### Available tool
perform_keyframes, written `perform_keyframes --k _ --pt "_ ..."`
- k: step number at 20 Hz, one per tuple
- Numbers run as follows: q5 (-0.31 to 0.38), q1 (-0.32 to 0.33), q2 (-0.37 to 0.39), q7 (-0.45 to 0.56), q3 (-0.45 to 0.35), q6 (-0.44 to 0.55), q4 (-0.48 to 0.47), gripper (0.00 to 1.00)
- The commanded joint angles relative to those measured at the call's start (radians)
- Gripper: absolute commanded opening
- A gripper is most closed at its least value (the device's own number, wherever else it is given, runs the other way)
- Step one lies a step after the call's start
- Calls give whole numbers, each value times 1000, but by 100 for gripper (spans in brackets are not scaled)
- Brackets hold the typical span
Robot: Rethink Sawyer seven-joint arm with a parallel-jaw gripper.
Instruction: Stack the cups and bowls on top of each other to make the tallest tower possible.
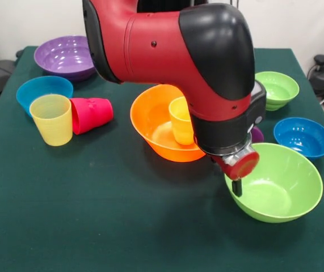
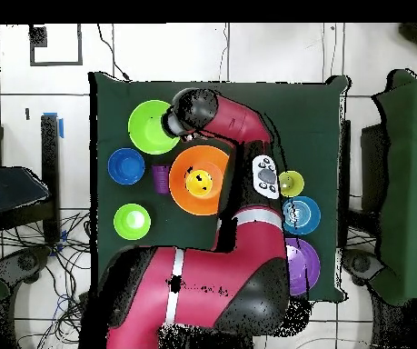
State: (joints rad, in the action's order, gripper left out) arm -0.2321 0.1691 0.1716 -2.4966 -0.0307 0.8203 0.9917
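The large orange bowl (image 1: 150,122) stands mid-table with the yellow-orange cup (image 1: 181,120) upright inside it; both show in the overhead view (image 2: 183,186), the cup (image 2: 199,182) at the bowl's centre. My gripper (image 1: 236,187) hangs at the left rim of the large lime green bowl (image 1: 281,184), and in the overhead view (image 2: 172,124) it is over that bowl's (image 2: 148,127) edge. The purple cup (image 1: 257,135) peeks out behind my wrist. The pale yellow cup (image 1: 51,119) stands upright. The red-pink cup (image 1: 91,114) lies on its side beside it.
The large purple bowl (image 1: 65,55) sits at the far left corner, with a small blue bowl (image 1: 42,90) in front of it. A small lime green bowl (image 1: 277,89) and the second small blue bowl (image 1: 303,136) sit at the right. My arm covers the table's middle in the overhead view.
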Motion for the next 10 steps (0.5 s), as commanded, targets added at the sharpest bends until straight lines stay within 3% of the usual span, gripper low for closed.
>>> perform_keyframes --k 1,10 --pt "76 10 -20 147 -81 61 -27 100" --pt "76 50 39 257 -145 71 44 100"
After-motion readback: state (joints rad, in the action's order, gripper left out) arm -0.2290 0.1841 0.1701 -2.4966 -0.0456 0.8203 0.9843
